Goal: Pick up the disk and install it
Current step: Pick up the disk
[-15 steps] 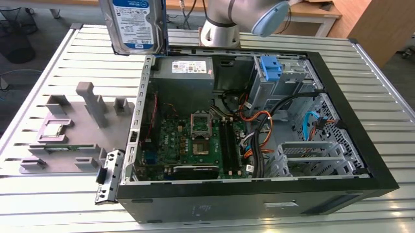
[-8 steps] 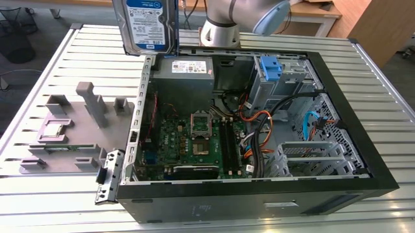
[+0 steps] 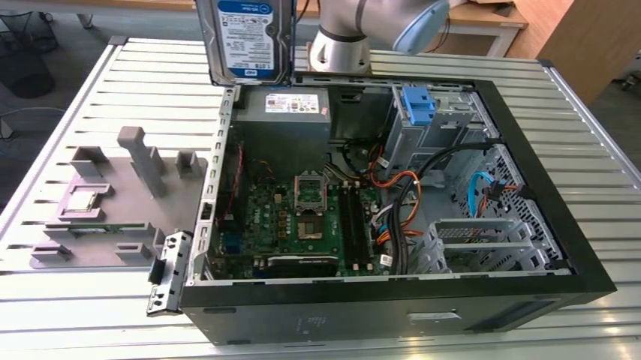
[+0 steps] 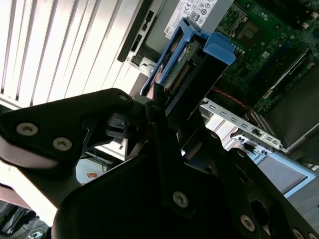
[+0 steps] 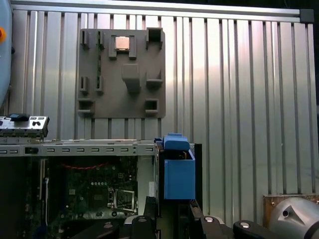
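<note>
In the first wrist view the hand (image 5: pixel 172 214) is gripping the disk (image 5: pixel 178 172), whose blue carrier is showing edge-on between the dark fingers (image 5: pixel 149 209). The disk is hovering just beside the rim of the open computer case (image 5: pixel 79 148), where a green motherboard (image 5: pixel 94 191) is lying exposed. Beyond the case, a grey fixture plate (image 5: pixel 122 74) is resting on the ribbed metal surface (image 5: pixel 239 89) and carrying a small square chip (image 5: pixel 120 43). A silver arm joint (image 5: pixel 294 216) is showing near the hand.

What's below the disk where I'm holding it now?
The disk, clamped in the gripper, hangs over the edge of the open case. The power supply and motherboard show beyond it. Whatever lies straight beneath is covered by the disk itself.
</note>
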Controlling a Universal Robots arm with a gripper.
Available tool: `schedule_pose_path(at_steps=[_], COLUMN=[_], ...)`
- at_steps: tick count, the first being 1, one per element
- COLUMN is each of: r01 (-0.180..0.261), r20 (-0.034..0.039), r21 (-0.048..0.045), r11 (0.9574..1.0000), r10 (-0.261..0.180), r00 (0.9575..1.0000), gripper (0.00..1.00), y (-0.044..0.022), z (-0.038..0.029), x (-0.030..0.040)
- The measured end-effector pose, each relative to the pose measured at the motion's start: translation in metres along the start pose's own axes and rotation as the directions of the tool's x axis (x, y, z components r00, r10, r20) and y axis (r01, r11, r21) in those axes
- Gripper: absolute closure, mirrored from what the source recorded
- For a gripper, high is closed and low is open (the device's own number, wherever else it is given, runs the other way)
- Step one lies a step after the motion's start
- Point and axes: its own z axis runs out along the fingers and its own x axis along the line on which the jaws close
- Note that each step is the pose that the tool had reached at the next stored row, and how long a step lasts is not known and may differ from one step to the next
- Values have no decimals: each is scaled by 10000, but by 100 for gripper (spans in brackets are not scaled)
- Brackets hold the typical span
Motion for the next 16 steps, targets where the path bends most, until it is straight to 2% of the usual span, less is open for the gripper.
schedule_pose_path(at_steps=[10,13,16], r01=[1,0,1], r20=[1,1,-1], r21=[1,1,-1], r11=[10000,10000,10000], r10=[-1,0,-1], r00=[10000,10000,10000], gripper=[65,65,65], y=[-294,-368,-409], z=[-13,-16,-19], x=[-5,-6,-6])
